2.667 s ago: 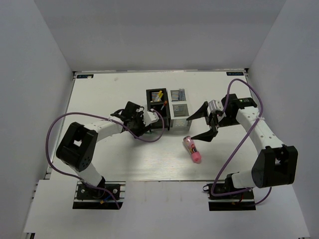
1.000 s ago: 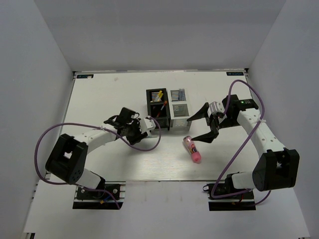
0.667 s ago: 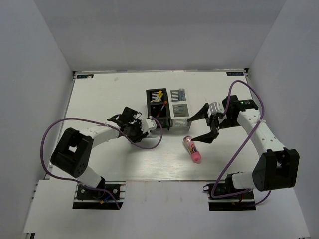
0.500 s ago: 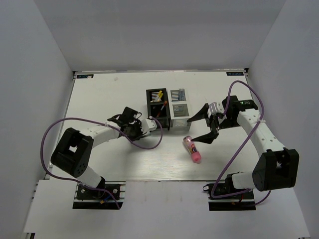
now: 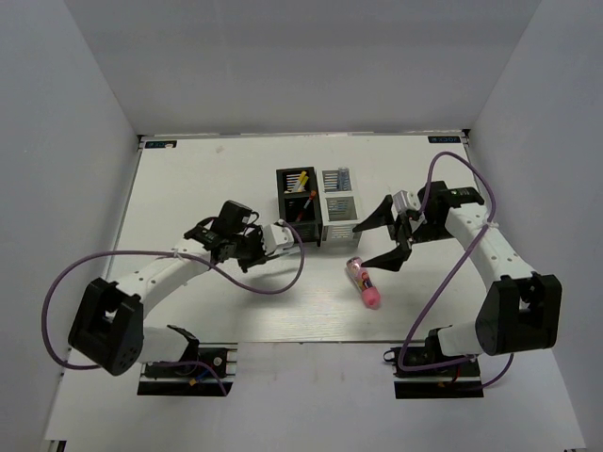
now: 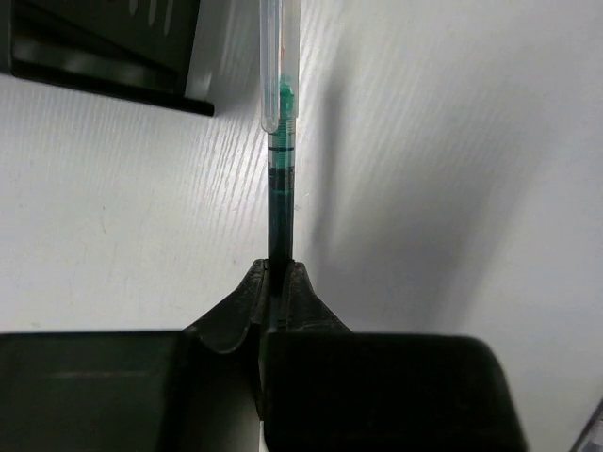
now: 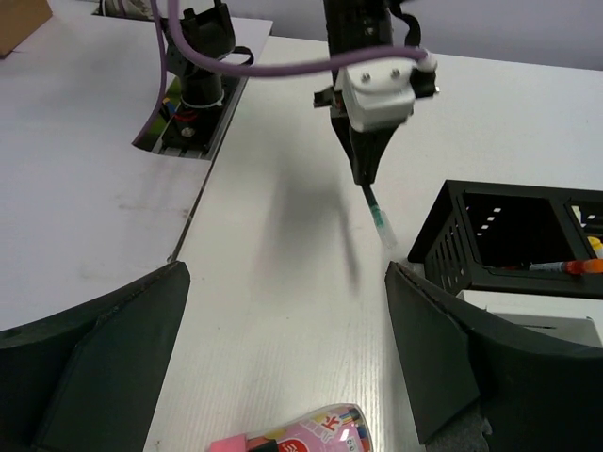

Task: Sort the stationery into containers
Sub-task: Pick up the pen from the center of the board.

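Well, our left tool (image 6: 278, 282) clamps the dark slim pen (image 6: 280, 207), its long axis pointing straight out, the black bin (image 6: 104, 56) just beside its tip; our right tool (image 5: 370, 243) gapes empty.

White table (image 5: 207, 179) between plain pale grey walls (image 5: 57, 141)

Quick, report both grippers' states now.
Left gripper: closed, holding a slim dark-green pen with a clear cap.
Right gripper: open, empty.
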`<state>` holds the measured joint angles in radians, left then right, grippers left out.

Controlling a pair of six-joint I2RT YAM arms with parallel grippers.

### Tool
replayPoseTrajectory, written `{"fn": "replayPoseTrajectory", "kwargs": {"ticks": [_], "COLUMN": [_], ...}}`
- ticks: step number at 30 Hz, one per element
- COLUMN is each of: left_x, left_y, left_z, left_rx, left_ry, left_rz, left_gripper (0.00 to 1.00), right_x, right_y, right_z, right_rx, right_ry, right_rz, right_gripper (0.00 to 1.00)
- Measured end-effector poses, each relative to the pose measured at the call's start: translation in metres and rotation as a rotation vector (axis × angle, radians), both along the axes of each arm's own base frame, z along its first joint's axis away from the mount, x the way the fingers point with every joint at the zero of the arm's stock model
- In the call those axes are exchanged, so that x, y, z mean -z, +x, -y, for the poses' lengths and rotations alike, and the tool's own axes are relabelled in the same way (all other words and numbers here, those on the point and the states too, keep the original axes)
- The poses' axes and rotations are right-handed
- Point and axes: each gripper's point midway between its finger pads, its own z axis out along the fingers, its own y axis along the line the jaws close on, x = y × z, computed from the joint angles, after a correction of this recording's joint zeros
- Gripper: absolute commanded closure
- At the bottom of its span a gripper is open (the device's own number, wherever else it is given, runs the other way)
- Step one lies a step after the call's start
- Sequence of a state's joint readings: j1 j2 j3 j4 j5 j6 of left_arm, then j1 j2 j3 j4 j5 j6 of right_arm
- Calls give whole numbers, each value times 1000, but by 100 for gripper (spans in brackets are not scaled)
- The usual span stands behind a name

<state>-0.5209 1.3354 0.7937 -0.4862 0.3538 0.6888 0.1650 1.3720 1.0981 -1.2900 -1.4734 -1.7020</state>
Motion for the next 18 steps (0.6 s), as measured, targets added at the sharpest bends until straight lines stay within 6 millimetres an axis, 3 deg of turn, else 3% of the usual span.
{"fn": "replayPoseTrajectory", "kwargs": {"ticks": [3, 5, 9, 10, 11, 15, 18], "left_x": [-11, -15, -25, -29, -34, -61, -93], "left_y": [-8, -15, -27, -29, -30, -29, -16], "left_z": [6, 11, 22, 25, 29, 47, 63], "left_rx": [35, 65, 131, 148, 162, 203, 197], "left_ry": [-45, -75, -138, -158, -178, -294, -408], "left_rz": [3, -12, -44, -49, -49, -2, 81], "left_gripper": [100, 100, 100, 100, 100, 100, 100], "right_x": [3, 2, 1, 1, 1, -1, -1], "right_y": [2, 1, 1, 1, 1, 1, 1], "right_z": [0, 0, 0, 0, 0, 0, 0], "right_rx": [0, 0, 0, 1, 1, 0, 1], "right_ry": [-3, -2, -1, -2, -2, -2, -2], "right_rz": [-13, -14, -20, -25, -26, -30, -29], "right_gripper": [16, 26, 69, 91, 100, 100, 100]}}
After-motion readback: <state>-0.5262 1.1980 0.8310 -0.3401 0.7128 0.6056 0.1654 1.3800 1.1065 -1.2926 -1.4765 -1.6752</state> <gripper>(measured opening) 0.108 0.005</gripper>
